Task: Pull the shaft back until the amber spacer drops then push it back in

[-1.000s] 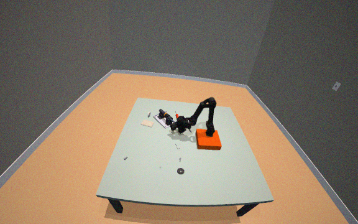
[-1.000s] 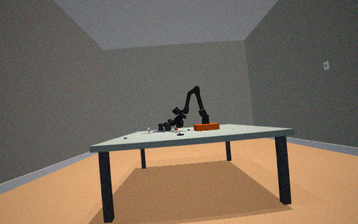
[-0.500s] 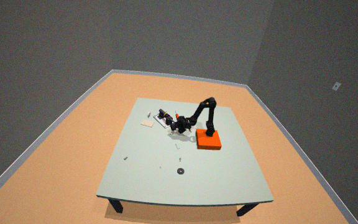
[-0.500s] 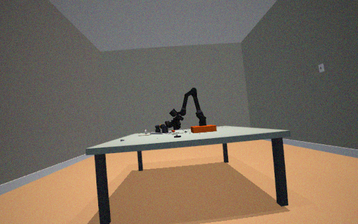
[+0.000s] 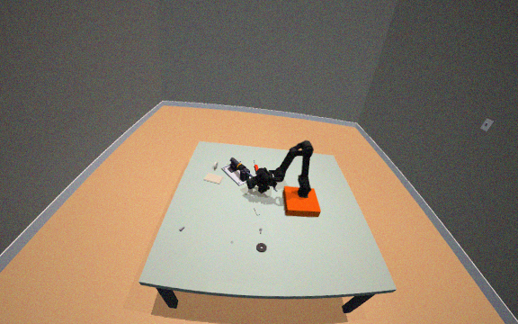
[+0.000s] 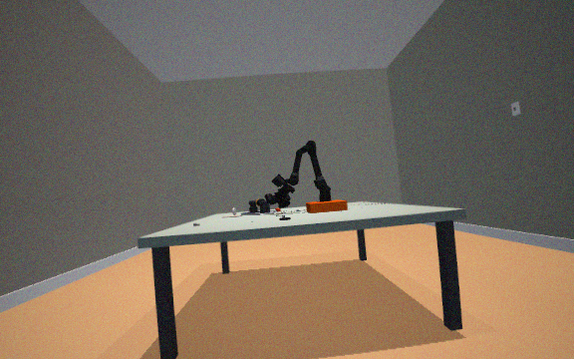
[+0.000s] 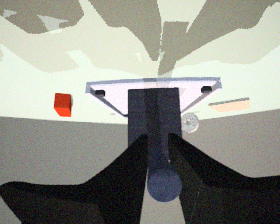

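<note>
The dark housing block (image 5: 234, 162) stands at the far end of a pale base plate (image 5: 229, 174) (image 7: 115, 97). A small amber band, the amber spacer (image 5: 239, 166), shows beside the housing, around the shaft's line. In the wrist view a dark upright block (image 7: 137, 107) hides the housing and the spacers. The dark blue shaft (image 7: 158, 162) runs out towards the camera and ends in a round face. My gripper (image 7: 157, 139) is shut on the shaft, one black finger on each side. Other spacers are too small or hidden to tell.
A red block (image 5: 256, 167) (image 7: 62, 104) stands beside the plate. A beige flat piece (image 5: 213, 178) (image 7: 231, 104) and a pale round object (image 7: 190, 123) lie on the other side. The orange arm base (image 5: 301, 202) (image 6: 327, 206) and a dark ring (image 5: 259, 247) are farther off.
</note>
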